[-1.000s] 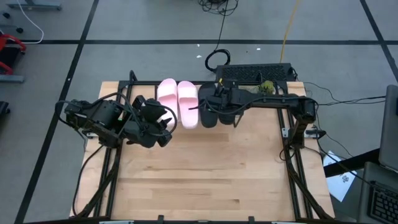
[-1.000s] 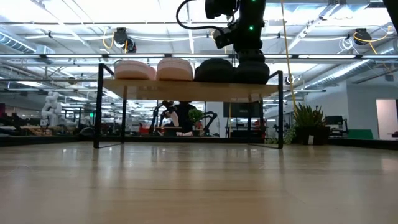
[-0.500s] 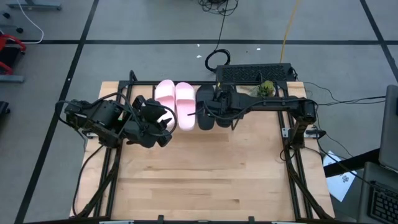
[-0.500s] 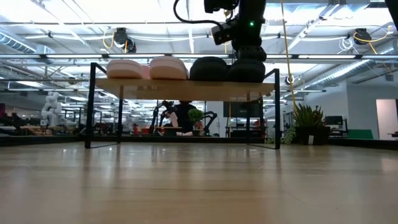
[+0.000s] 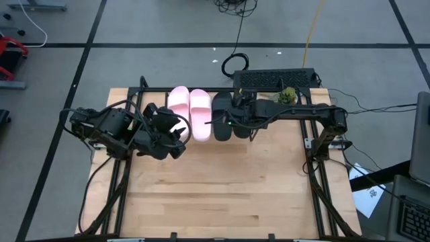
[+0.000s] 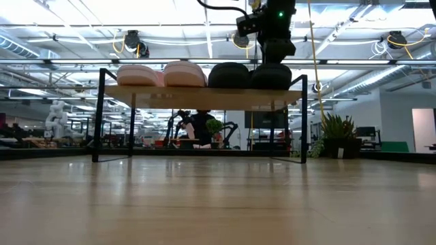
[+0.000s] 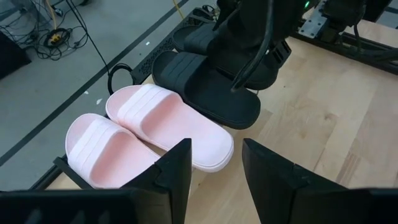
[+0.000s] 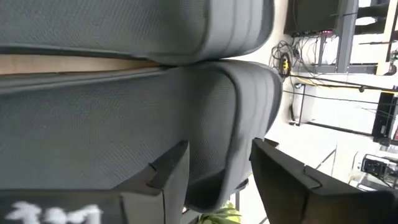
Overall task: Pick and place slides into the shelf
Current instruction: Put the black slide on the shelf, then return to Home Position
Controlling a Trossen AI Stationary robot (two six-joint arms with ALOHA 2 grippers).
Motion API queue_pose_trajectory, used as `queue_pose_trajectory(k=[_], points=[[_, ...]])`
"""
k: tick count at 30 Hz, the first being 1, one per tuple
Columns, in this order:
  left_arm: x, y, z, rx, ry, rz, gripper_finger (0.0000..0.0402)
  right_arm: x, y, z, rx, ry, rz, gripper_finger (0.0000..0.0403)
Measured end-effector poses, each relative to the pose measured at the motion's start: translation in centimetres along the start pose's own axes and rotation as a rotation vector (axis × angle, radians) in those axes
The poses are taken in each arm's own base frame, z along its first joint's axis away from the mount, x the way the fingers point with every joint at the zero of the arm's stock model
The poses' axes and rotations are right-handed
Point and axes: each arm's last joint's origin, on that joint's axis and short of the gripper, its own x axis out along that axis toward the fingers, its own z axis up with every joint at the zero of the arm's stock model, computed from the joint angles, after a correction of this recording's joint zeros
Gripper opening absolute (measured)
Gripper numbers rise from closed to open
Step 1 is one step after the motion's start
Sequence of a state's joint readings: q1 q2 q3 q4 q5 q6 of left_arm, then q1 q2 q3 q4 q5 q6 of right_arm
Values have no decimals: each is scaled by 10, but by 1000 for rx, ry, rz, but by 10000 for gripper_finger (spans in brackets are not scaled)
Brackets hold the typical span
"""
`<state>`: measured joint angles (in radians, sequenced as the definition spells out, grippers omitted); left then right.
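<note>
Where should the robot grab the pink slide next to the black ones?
Probably by its wide strap, coming straight down from above. The strap arches over the footbed, so one finger can slip under it. Its sides are poor choices: the other pink slide and a black slide sit close on either side.

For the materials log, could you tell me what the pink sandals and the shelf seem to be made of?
Pink sandals: probably moulded foam or soft rubber, matte, one-piece with ribbed straps. Shelf: light wood board with visible pale grain, on thin black legs, likely metal.
</note>
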<state>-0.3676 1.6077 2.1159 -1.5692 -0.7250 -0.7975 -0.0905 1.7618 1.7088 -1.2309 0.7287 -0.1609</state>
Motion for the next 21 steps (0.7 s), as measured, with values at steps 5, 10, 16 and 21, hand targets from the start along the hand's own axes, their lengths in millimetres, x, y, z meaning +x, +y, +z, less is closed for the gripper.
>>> queue_pose_trajectory(k=[5, 10, 16, 21], points=[[0, 0, 0, -1, 0, 0, 145, -4, -2, -2, 5, -13, -1, 166], [0, 0, 0, -2, -1, -1, 145, -8, 0, -2, 0, -24, -1, 167], [0, 0, 0, -2, -1, 0, 145, -21, 6, -3, -23, -64, -3, 167], [0, 0, 0, 6, -7, 6, 145, -49, 9, -11, -31, -137, -74, 167]])
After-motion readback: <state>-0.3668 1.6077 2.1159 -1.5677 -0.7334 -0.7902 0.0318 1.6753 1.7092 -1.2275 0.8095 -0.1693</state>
